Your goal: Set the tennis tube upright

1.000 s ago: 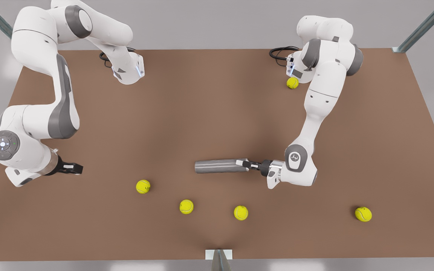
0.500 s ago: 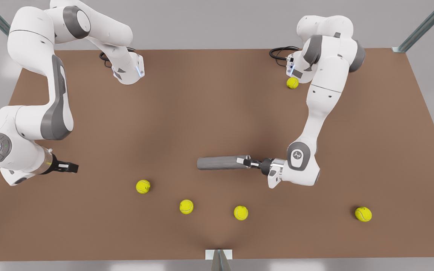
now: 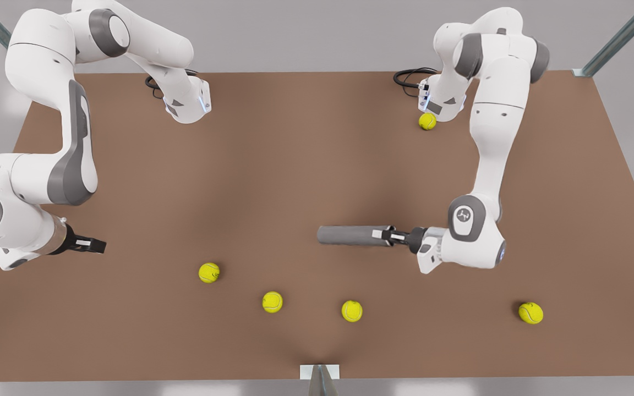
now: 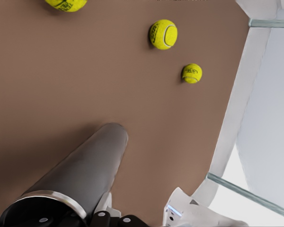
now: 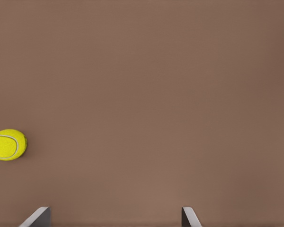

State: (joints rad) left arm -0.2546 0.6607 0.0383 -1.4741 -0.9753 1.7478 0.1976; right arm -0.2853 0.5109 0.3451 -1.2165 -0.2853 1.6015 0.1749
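The long grey tennis tube (image 3: pixel 350 235) lies on its side above the brown bench (image 3: pixel 306 165), near the middle. The left pincer (image 3: pixel 386 236) grips its silver-rimmed end. The right pincer (image 3: pixel 92 244) waits with its fingers spread apart at the front view's left, near a yellow tennis ball (image 5: pixel 8 144).

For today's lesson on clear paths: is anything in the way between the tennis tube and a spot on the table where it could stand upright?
Nothing visible. The left gripper is shut on the tennis tube at one end; bare table surrounds it. The right gripper waits far off, open.
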